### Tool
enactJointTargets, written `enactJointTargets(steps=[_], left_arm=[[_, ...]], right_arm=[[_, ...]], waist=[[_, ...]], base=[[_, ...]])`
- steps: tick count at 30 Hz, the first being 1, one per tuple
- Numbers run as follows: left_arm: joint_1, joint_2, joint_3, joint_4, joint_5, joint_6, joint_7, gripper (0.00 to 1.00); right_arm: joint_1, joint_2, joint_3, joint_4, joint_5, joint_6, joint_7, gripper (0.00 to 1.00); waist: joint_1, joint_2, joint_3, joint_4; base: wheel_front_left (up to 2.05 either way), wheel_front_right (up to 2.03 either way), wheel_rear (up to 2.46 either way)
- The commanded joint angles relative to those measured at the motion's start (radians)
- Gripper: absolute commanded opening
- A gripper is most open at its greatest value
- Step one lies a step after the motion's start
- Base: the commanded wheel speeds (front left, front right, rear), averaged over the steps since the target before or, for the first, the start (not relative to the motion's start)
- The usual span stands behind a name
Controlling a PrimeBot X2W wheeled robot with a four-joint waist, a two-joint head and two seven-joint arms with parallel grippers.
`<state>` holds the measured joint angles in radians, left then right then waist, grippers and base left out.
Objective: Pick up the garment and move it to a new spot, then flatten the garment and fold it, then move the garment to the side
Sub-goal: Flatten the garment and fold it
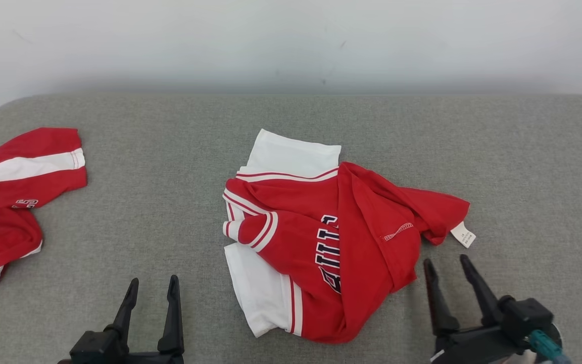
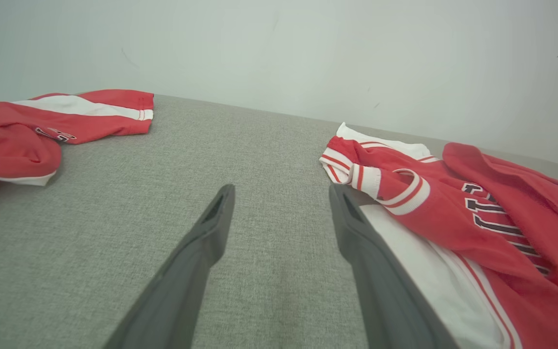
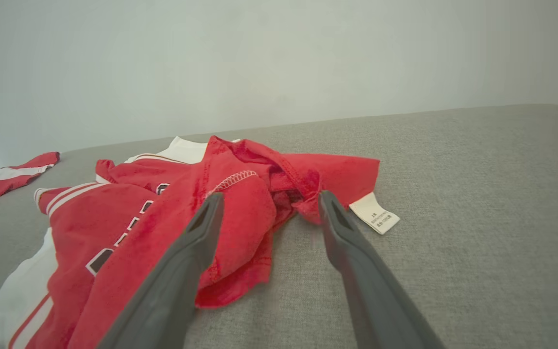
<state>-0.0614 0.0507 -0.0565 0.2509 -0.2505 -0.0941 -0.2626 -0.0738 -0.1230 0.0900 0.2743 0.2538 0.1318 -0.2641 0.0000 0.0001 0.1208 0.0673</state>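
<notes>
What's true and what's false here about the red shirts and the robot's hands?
1. A crumpled red and white shirt lies in the middle of the grey cloth. True.
2. The right gripper grips that shirt. False: it is open beside it, holding nothing.
3. Another red garment lies far to the left. True.
4. The white tag hangs at the shirt's left end. False: it is at the right end, near the right gripper.
5. The left gripper is shut. False: it is open.

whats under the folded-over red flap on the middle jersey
Dark block lettering on the red and white jersey runs under the red flap; only its left part shows. The rest is covered, so the word cannot be read.
</notes>
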Motion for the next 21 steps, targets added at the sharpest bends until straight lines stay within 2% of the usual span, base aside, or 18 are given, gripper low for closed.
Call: enactJointTargets(steps=[1,7,17,19,20,21], left_arm=[[0.002,-0.001,0.001,0.001,0.003,-0.001,-0.003,1.00],[0.001,-0.001,-0.010,0.006,-0.008,-0.003,-0.002,1.00],[-0.001,-0.001,-0.030,0.014,-0.023,0.000,-0.002,1.00],[0.001,-0.001,-0.033,0.013,-0.022,0.002,-0.002,1.00],[0.003,-0.001,-0.032,0.012,-0.022,0.002,-0.002,1.00],[0.005,-0.001,-0.033,0.012,-0.024,0.002,-0.002,1.00]], right_arm=[[-0.014,0.001,0.023,0.002,-0.013,-0.002,-0.001,1.00],[-0.104,-0.025,0.130,0.094,-0.061,-0.002,-0.001,1.00],[-0.233,-0.050,0.155,0.323,-0.132,-0.002,-0.001,1.00],[-0.262,-0.045,0.151,0.368,-0.143,-0.002,-0.001,0.82],[-0.273,-0.043,0.152,0.386,-0.149,-0.002,-0.001,0.45],[-0.281,-0.044,0.152,0.402,-0.154,-0.002,-0.001,0.00]], waist=[[0.0000,-0.0001,-0.001,0.008],[0.0000,-0.0001,-0.003,0.036],[0.0000,-0.0001,-0.002,0.089],[0.0000,-0.0001,-0.001,0.096],[0.0000,-0.0001,0.000,0.098],[0.0000,-0.0001,0.000,0.100]], base=[[0.00,0.00,0.00],[0.00,0.00,0.00],[0.00,0.00,0.00],[0.00,0.00,0.00],[0.00,0.00,0.00],[0.00,0.00,0.00]])
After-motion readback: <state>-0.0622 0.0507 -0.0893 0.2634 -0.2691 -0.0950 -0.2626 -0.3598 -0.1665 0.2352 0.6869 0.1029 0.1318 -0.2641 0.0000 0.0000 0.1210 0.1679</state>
